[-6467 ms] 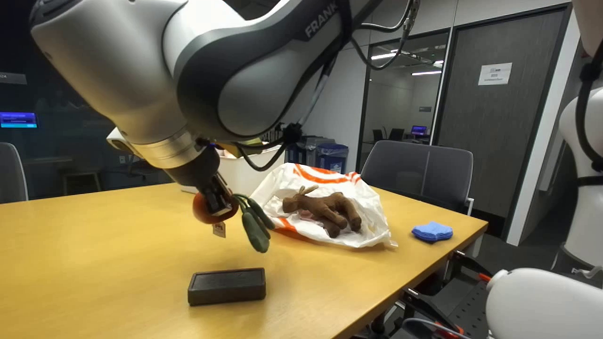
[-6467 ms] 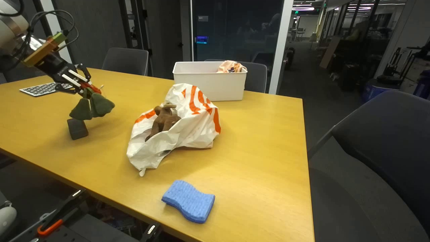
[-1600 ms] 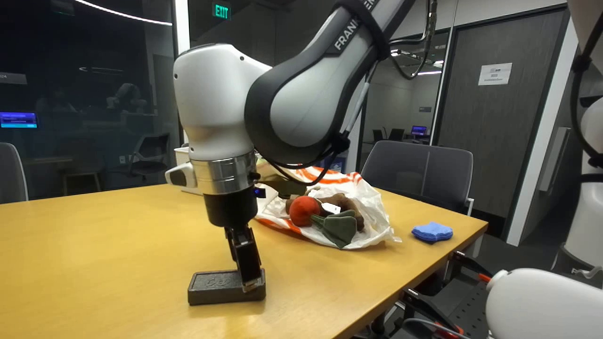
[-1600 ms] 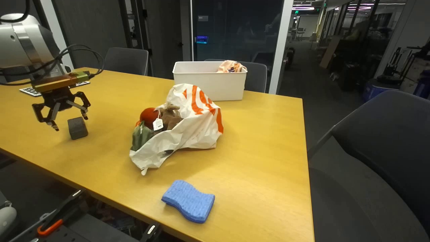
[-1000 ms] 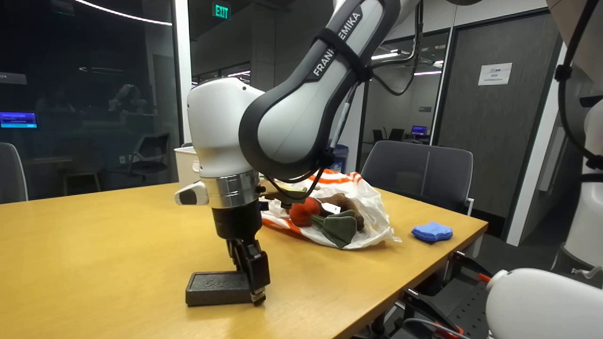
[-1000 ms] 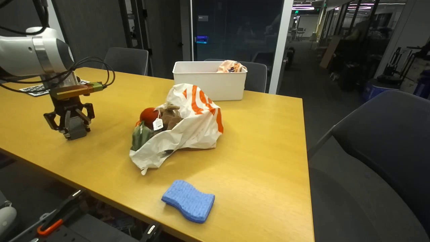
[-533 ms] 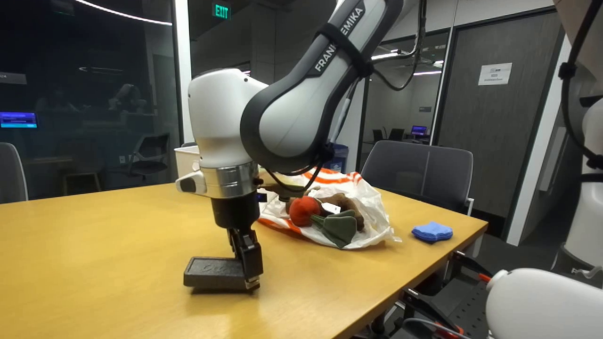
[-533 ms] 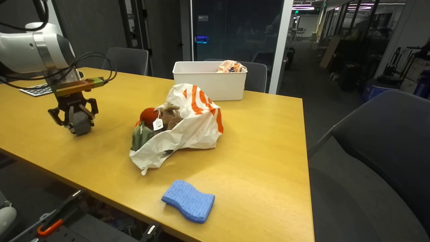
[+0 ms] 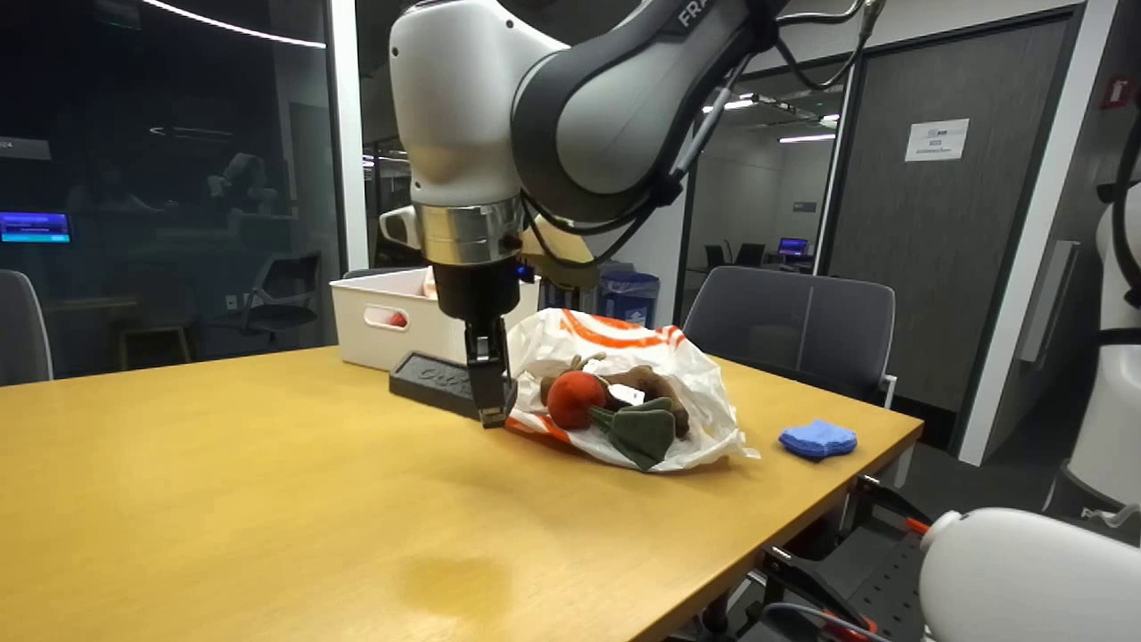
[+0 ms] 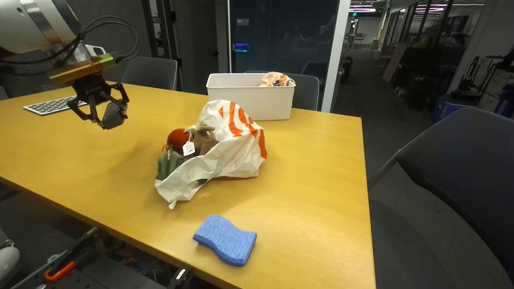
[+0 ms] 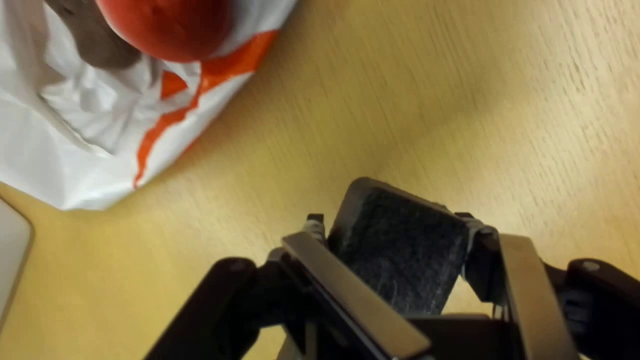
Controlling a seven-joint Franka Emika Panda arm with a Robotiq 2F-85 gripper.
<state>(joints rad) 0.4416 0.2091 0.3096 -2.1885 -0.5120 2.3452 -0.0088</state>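
Wrist view: the gripper [image 11: 392, 225] is clamped on a black block [image 11: 405, 245], pressing it from both sides; the face toward the camera is dark and scuffed, with a smoother rim and a rounded corner. The white bag [image 11: 55, 157] and red round toy [image 11: 172, 27] lie apart from it. In an exterior view, lettering runs along the top of the block [image 9: 435, 383], which the fingers [image 9: 488, 383] pinch near one end. In an exterior view, the block [image 10: 114, 115] hangs tilted between the fingertips, held above the table [image 10: 132, 160], its narrow end showing.
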